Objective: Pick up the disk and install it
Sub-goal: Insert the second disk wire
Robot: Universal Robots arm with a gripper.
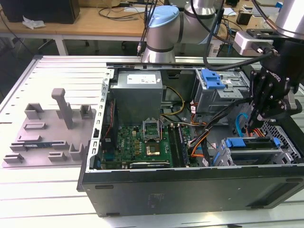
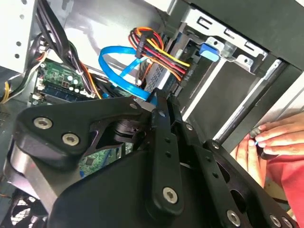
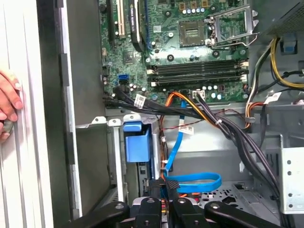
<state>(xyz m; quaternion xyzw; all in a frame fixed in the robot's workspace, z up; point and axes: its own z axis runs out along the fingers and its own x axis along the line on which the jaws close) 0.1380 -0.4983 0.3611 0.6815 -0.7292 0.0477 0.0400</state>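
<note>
We see a slatted light metal table [image 1: 57, 71] filling most of the exterior view, with a wooden bench [image 1: 95, 19] strewn with cables behind it. An open computer case [image 1: 190, 190] lies on its side on the table, its interior facing up. The robot arm [image 1: 164, 33] stands behind the case and reaches over toward the exterior view's right. On the exterior view's left, a grey moulded fixture [image 1: 52, 128] lies flat on the table, well apart from the case. Inside the case we make out the boxy power supply [image 1: 137, 92] and the green motherboard [image 1: 142, 142].

The disk [image 1: 251, 143] stands on edge in the drive cage at the case's near corner, on the exterior view's right. Its blue frame shows along the top, and its long axis runs across the exterior view from left to right, parallel to the case's near wall.

The gripper [image 1: 254, 121] hangs just above that cage. In both wrist views its fingers [image 3: 156, 187] stand close together; we cannot tell whether they pinch anything. A flat blue cable [image 3: 190, 183] loops just beside them. A person's hand [image 3: 7, 104] rests on the table outside the case wall.
</note>
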